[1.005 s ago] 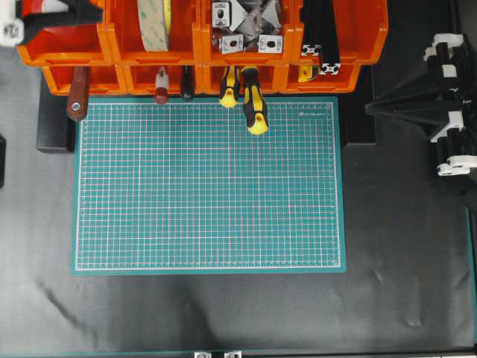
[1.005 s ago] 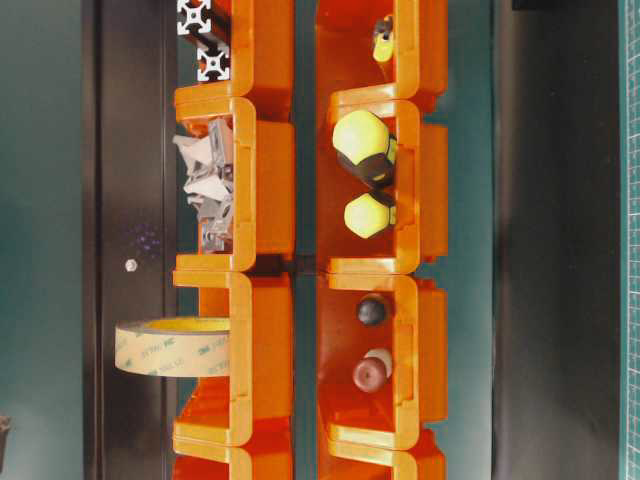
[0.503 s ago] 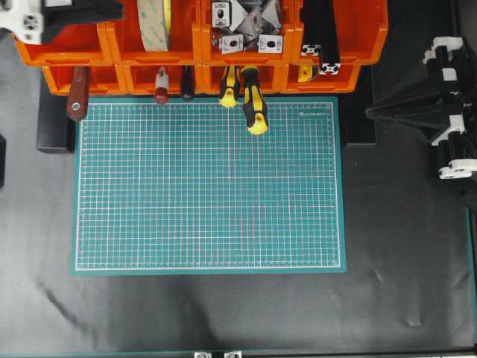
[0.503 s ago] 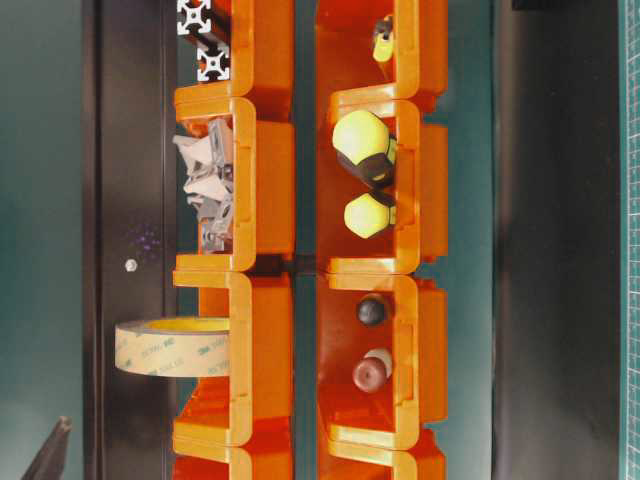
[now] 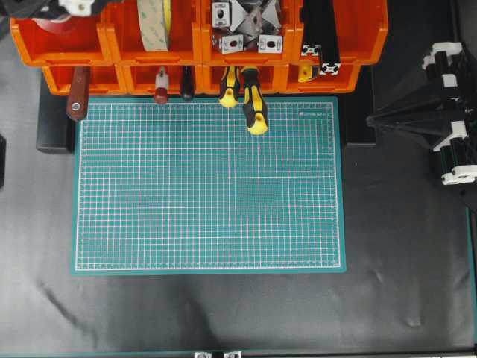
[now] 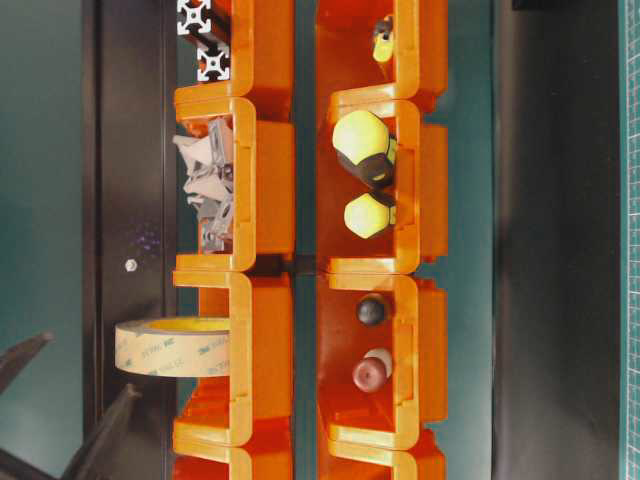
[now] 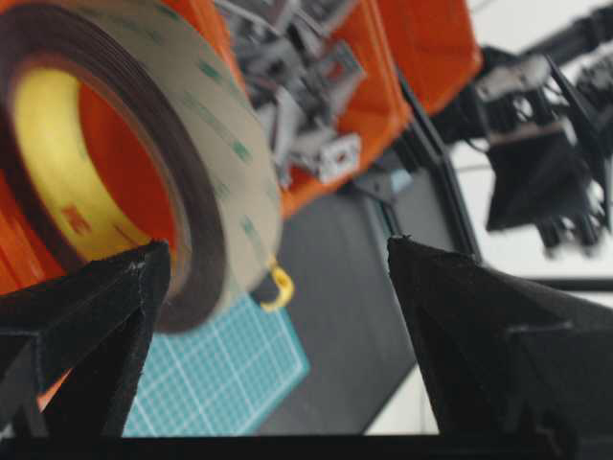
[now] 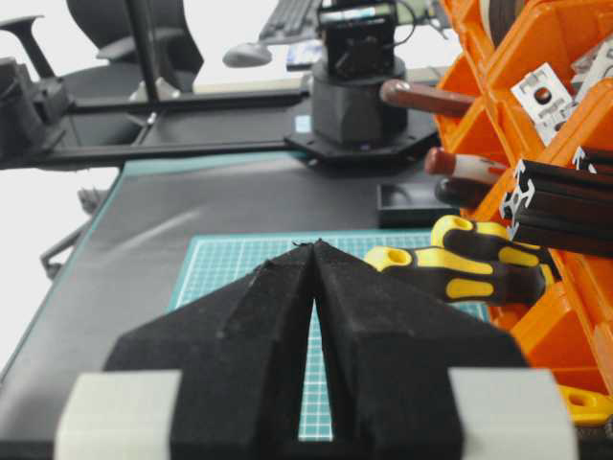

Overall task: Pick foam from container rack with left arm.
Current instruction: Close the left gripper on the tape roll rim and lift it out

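The foam [image 7: 144, 144], a dark roll with a cream-yellow liner, stands on edge in the second upper bin from the left of the orange container rack [image 5: 194, 45]. From overhead the foam [image 5: 153, 22] shows edge-on; at table level the foam [image 6: 170, 347] sticks out of its bin. My left gripper [image 7: 273, 259] is open, with the roll just ahead and close to its left finger [image 7: 86, 316], nothing held. The left arm [image 5: 63, 6] sits at the rack's top-left corner. My right gripper [image 5: 370, 115] rests shut at the right, empty.
A green cutting mat [image 5: 209, 183] lies in front of the rack. Yellow-black screwdrivers [image 5: 253, 104] and wooden-handled tools [image 5: 77, 101] poke out of the lower bins. Metal brackets [image 5: 246, 30] and black extrusions [image 5: 320, 37] fill upper bins. A red roll [image 5: 56, 22] lies in the leftmost bin.
My left gripper has opened and moved back and right over the rack toward the foam's bin; its fingers have come into the table-level view. The right arm shifted slightly toward the front.
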Action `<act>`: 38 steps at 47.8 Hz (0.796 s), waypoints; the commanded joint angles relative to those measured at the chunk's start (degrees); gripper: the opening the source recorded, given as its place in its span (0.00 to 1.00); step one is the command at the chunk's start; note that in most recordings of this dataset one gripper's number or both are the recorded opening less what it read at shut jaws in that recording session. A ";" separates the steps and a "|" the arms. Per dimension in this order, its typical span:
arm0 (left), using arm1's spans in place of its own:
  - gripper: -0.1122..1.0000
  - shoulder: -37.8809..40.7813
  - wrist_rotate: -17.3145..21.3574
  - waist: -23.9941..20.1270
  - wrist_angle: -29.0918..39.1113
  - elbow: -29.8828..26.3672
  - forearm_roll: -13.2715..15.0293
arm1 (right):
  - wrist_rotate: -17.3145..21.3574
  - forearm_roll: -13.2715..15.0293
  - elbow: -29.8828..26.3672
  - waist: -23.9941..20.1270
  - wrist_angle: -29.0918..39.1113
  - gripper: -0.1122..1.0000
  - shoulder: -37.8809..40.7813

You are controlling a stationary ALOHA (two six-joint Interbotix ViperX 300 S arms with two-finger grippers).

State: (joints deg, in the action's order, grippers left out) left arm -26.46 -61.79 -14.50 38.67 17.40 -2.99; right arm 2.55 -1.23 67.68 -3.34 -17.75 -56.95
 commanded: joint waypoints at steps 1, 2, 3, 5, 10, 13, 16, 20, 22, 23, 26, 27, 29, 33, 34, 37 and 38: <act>0.90 0.26 0.00 -0.44 -1.93 -0.70 -0.18 | 0.00 -0.09 -1.93 -0.35 -0.97 0.09 0.35; 0.90 0.44 0.00 -0.44 -2.64 -0.70 -0.18 | 0.00 -0.18 -1.93 -0.44 -0.97 0.09 0.35; 0.90 0.70 0.00 -0.44 -3.16 -0.70 -0.09 | 0.00 -0.09 -1.93 -0.44 -0.97 0.09 0.26; 0.90 1.32 0.00 -0.35 -4.13 -0.70 -0.18 | -0.09 -0.09 -1.93 -0.44 -0.97 0.09 0.35; 0.90 2.72 0.00 -0.44 -4.31 -0.35 -0.09 | 0.00 -0.18 -1.93 -0.44 -0.97 0.09 0.35; 0.90 3.52 0.00 -0.44 -4.57 -0.26 -0.09 | 0.00 -0.09 -1.93 -0.53 -0.97 0.09 0.26; 0.90 4.22 0.00 -0.35 -5.10 -0.35 -0.18 | 0.00 -0.09 -2.02 -0.53 -0.97 0.09 0.18; 0.90 4.66 0.00 -0.18 -5.71 -0.79 -0.18 | 0.00 -0.18 -2.02 -0.53 -0.97 0.09 0.00; 0.90 4.66 0.00 -0.18 -5.62 -0.79 -0.18 | 0.00 -0.18 -2.02 -0.44 -0.97 0.09 0.00; 0.90 4.66 -0.09 -0.18 -5.62 -0.70 -0.18 | 0.00 -0.09 -2.02 -0.44 -0.97 0.09 0.00; 0.90 4.57 0.00 -0.26 -5.62 -0.44 -0.09 | 0.00 -0.09 -2.02 -0.53 -0.97 0.09 0.00; 0.90 4.57 0.00 -0.18 -5.62 -0.35 -0.18 | 0.00 -0.18 -2.11 -0.53 -0.97 0.09 -0.09; 0.90 4.57 0.00 -0.18 -5.62 -0.26 -0.18 | 0.00 -0.18 -2.11 -0.53 -0.97 0.09 -0.09; 0.90 4.66 -0.09 -0.18 -5.71 -0.09 -0.18 | 0.00 -0.18 -2.11 -0.53 -0.97 0.09 -0.09; 0.90 4.66 -0.09 -0.18 -5.71 -0.18 -0.09 | 0.00 -0.18 -2.11 -0.53 -0.97 0.09 -0.09; 0.89 4.75 -0.62 -0.09 -5.80 -0.09 -0.09 | 0.00 -0.09 -2.11 -0.53 -0.97 0.09 -0.09; 0.89 4.83 -0.70 -0.18 -5.80 0.00 -0.09 | 0.00 -0.09 -2.02 -0.53 -0.97 0.09 -0.09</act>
State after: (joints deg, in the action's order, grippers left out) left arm -21.36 -62.23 -14.77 33.49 17.84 -2.90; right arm 2.55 -1.23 67.59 -3.69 -17.75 -57.30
